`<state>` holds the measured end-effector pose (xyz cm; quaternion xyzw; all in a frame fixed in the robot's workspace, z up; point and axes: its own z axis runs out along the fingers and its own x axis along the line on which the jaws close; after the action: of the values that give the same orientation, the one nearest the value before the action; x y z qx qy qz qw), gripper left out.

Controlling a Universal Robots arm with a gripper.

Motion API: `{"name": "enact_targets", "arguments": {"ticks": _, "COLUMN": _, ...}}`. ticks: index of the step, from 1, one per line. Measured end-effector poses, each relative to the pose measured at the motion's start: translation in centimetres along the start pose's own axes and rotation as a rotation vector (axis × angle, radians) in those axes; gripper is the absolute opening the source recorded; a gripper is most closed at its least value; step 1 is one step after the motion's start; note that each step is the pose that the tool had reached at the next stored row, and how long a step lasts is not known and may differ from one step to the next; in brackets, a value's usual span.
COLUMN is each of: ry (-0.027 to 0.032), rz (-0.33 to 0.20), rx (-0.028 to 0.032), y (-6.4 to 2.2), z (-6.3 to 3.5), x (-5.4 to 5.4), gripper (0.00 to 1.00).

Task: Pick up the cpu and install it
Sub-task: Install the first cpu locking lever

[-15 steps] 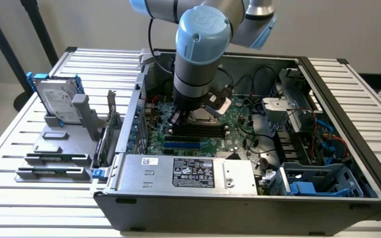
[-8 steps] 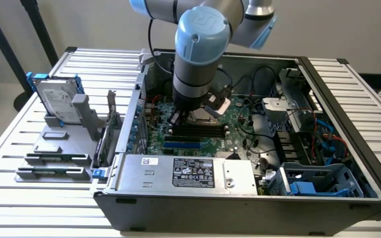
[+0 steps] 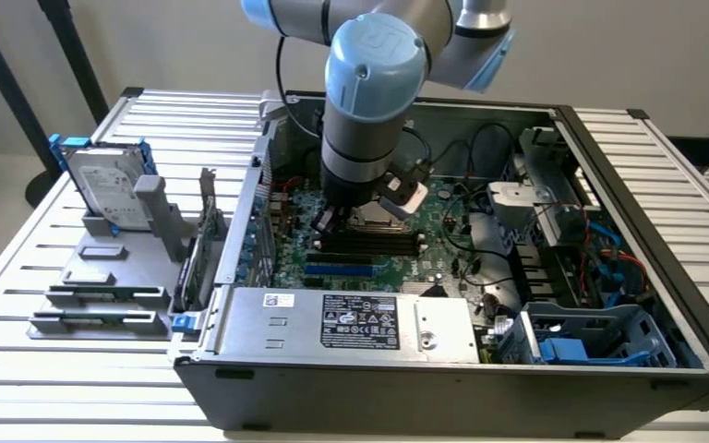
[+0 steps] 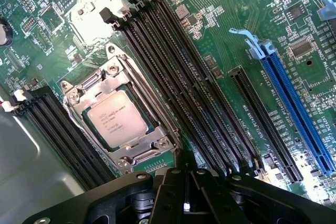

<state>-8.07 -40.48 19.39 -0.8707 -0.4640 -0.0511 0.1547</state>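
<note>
Exterior view, arm: the robot arm reaches down into the open computer case (image 3: 650, 305), its wrist low over the green motherboard (image 3: 367, 245), right above the socket area beside the black memory slots (image 3: 367, 242).
Exterior view, surroundings: a silver hard drive in a blue bracket (image 3: 106, 189) stands on a grey fixture (image 3: 102, 295) on the slatted table (image 3: 34, 369), at the exterior view's left, well apart from the arm.
Wrist view, cpu: the cpu (image 4: 116, 119) lies flat inside the metal socket frame (image 4: 118, 114), silver top up, square with the frame and between two banks of memory slots (image 4: 184, 87).
Wrist view, gripper: the gripper (image 4: 187, 192) hovers just beside the socket, its black fingers pressed fully together with nothing between them.
Wrist view, neighbours: a long blue expansion slot (image 4: 294, 108) runs further off, untouched.
Progress, done: I'd judge the chip as picked up and seated, since it sits in the socket and the gripper is empty.
Progress, left: whether the retention frame is latched down, I cannot tell from here.
</note>
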Motion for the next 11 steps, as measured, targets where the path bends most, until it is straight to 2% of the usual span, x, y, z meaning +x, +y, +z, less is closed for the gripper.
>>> {"name": "enact_targets", "arguments": {"ticks": 2, "ry": -0.0039, "rz": 0.0, "rx": -0.0019, "y": 0.0, "z": 0.01, "x": 0.0, "gripper": 0.11}}
{"name": "enact_targets", "arguments": {"ticks": 4, "ry": -0.0115, "rz": 0.001, "rx": -0.0051, "y": 0.0, "z": -0.01, "x": 0.0, "gripper": 0.11}}
{"name": "enact_targets", "arguments": {"ticks": 7, "ry": -0.0198, "rz": 0.003, "rx": -0.007, "y": -0.01, "z": -0.03, "x": 0.0, "gripper": 0.11}}
{"name": "enact_targets", "arguments": {"ticks": 9, "ry": -0.0218, "rz": 0.004, "rx": -0.0069, "y": -0.08, "z": -0.31, "x": 0.1, "gripper": 0.11}}
{"name": "enact_targets", "arguments": {"ticks": 11, "ry": -0.0228, "rz": 0.004, "rx": -0.0065, "y": -0.25, "z": -1.1, "x": 0.3, "gripper": 0.11}}
